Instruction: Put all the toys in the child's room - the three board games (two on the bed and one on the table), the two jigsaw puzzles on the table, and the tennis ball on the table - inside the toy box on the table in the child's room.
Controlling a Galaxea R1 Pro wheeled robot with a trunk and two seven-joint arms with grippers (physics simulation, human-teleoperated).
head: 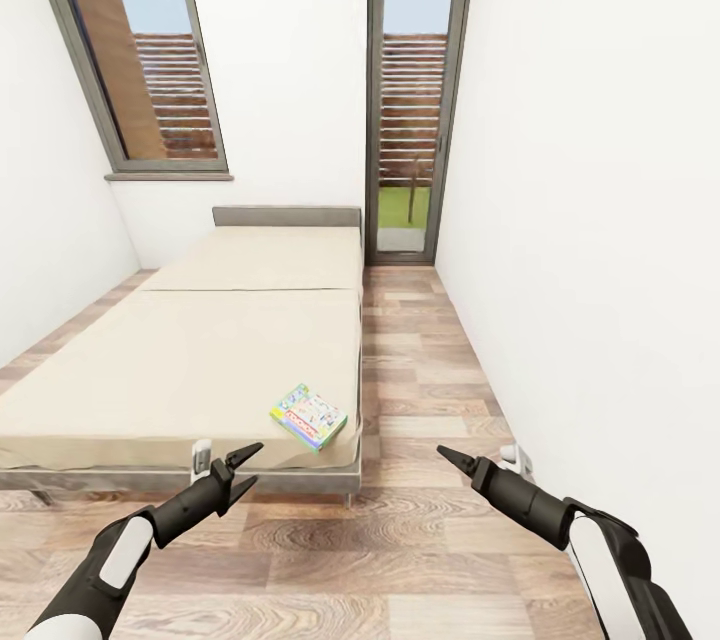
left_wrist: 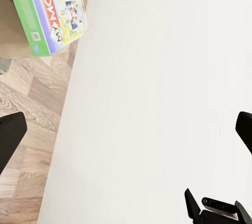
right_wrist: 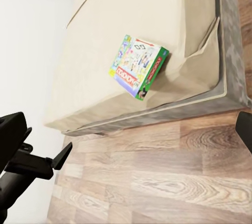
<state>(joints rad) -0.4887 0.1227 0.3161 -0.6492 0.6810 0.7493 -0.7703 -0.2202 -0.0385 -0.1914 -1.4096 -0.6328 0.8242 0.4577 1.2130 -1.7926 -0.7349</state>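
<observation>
The left gripper (head: 248,465) hovers with fingers parted, empty, at the bed (head: 180,360) foot. The board game (head: 309,416) lies at its 1 o'clock on the mattress corner; I would slide fingers under the overhanging edge. The cover reads "MONO…". The right gripper (head: 452,458) looks open, empty.

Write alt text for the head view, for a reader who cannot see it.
A colourful board game lies at the near right corner of a beige bed in a white-walled room with wood-plank floor and tall windows. In the foreground, the open left gripper and the right gripper reach forward over the floor, both empty.
</observation>
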